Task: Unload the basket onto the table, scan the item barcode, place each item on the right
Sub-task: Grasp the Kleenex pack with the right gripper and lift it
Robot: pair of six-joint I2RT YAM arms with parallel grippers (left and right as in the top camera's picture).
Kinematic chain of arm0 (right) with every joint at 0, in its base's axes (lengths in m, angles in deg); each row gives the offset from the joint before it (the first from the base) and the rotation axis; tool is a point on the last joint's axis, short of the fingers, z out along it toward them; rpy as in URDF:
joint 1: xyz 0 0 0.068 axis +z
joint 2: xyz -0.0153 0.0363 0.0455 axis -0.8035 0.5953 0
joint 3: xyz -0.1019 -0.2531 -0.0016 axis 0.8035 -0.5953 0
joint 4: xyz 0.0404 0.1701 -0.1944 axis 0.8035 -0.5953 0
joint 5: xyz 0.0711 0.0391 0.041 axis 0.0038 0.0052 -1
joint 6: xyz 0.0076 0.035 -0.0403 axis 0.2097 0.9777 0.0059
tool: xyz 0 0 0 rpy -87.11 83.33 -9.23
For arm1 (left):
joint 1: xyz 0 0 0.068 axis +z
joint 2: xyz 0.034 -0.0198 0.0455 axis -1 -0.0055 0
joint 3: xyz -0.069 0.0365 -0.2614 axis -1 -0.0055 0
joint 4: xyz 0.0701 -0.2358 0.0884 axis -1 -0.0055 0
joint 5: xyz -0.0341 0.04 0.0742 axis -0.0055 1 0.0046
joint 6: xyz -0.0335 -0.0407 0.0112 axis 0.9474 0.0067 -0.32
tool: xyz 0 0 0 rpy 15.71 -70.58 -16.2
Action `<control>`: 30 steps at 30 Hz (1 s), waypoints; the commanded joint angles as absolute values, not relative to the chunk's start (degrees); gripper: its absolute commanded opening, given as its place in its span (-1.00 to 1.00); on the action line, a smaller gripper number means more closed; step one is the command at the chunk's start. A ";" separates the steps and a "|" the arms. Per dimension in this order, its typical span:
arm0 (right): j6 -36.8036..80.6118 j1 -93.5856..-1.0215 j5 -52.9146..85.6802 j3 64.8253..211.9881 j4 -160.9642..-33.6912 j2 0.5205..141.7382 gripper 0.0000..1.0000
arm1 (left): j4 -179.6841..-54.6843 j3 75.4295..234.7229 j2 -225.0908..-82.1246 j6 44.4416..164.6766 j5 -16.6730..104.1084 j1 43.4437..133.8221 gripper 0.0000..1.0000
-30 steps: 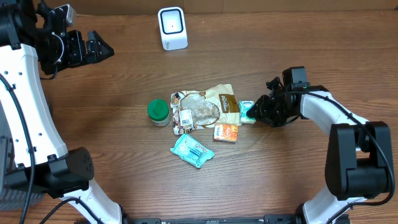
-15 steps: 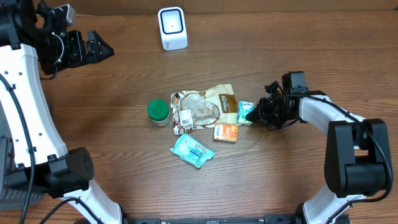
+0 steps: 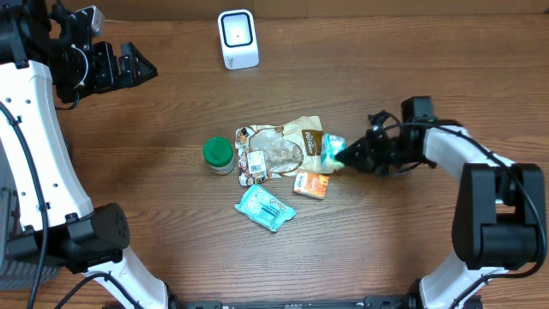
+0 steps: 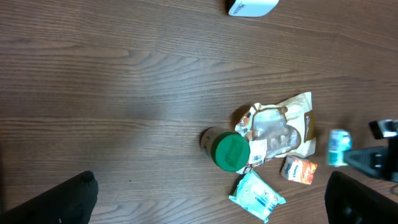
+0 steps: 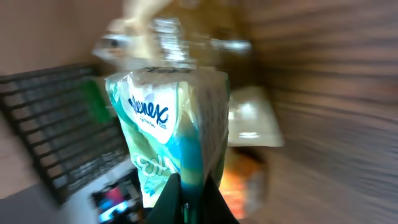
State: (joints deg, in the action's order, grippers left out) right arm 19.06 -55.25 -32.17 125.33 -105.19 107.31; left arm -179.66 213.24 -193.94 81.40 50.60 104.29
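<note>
- Possible slip of the tissue pack point(image 5: 177, 124): pinched only at a thin edge of soft wrapper, so likely to slide out or swing during the carry to the scanner point(image 3: 238, 39), well apart at the back of the desk point(image 3: 412, 249).
- Possible failed scan: no barcode visible in any view, so perhaps turned away from the scanner on arrival and needing a rotation first.
- Possible disturbance of neighbours: just beside the snack bag point(image 3: 279, 148) and near the orange packet point(image 3: 311, 184), so a low or sideways pull may drag these along.
- Right pincer point(image 3: 345, 155): closed tight on the lower edge of the tissue pack, holding it upright at the right side of the pile; hard to tell whether fully clear of the desk.
- Left pincer point(image 3: 144, 69): spread fully wide, holding nothing, touching nothing, raised at the far left, well apart from all items.
</note>
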 commanded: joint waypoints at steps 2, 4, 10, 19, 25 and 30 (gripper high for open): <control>15.15 -57.04 -47.04 128.25 -106.47 103.62 -0.92 | -179.77 213.78 -193.40 80.31 50.97 103.81 0.99; 15.04 -57.08 -49.75 128.28 -106.45 102.81 -0.92 | -179.77 213.78 -193.40 80.31 50.97 103.81 0.99; 13.66 -57.08 -62.09 128.32 -104.88 101.13 -0.92 | -179.77 213.78 -193.40 80.31 50.97 103.81 0.99; 16.16 -56.95 -65.53 128.43 -103.41 100.97 -0.93 | -179.77 213.78 -193.40 80.31 50.97 103.81 0.99; 17.25 -56.91 -65.48 128.43 -102.39 100.97 -0.93 | -179.77 213.78 -193.40 80.31 50.97 103.81 0.99; 22.25 -55.77 -63.27 128.43 -98.32 100.97 -0.92 | -179.77 213.78 -193.40 80.31 50.97 103.81 0.99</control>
